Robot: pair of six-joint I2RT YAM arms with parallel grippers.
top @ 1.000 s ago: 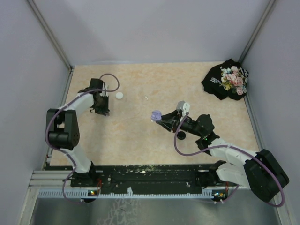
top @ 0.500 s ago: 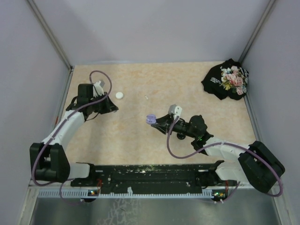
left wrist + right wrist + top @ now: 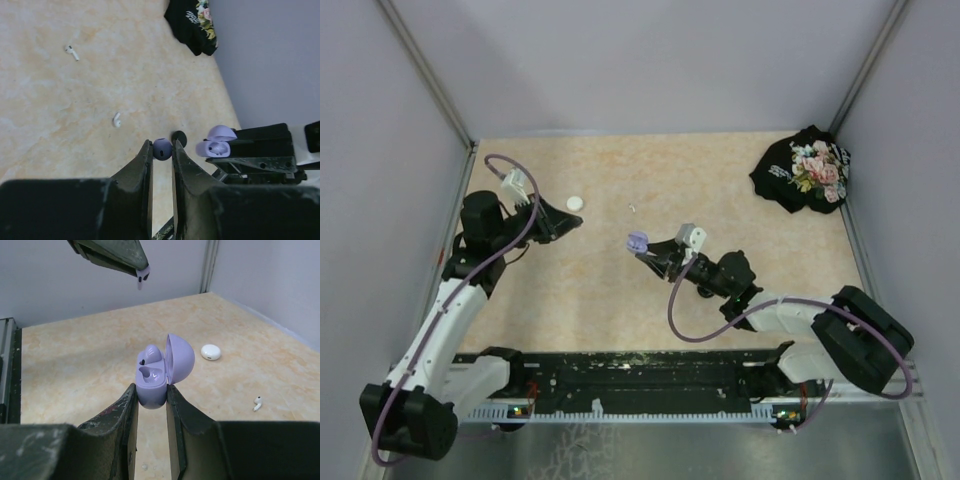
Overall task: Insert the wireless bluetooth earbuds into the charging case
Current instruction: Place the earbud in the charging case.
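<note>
My left gripper (image 3: 160,146) is shut on a purple earbud (image 3: 162,150), held off the table. In the right wrist view that earbud (image 3: 142,278) hangs from the left fingers (image 3: 112,254), up and to the left of the case. My right gripper (image 3: 151,393) is shut on the lavender charging case (image 3: 151,381), lid open. One purple earbud (image 3: 152,353) sits in it; the socket beside it is empty. From above, the left gripper (image 3: 576,216) and the case (image 3: 637,241) are a short gap apart. White earbuds (image 3: 72,51) (image 3: 116,120) lie loose on the table.
A round white case (image 3: 575,203) lies just behind the left gripper. A black disc (image 3: 178,137) rests on the table near the right gripper. A black cloth with a flower print (image 3: 802,170) fills the far right corner. Grey walls close in three sides.
The left arm has stretched out and turned its gripper right, toward the case, carrying the purple earbud. The right gripper has moved left with the open case.
</note>
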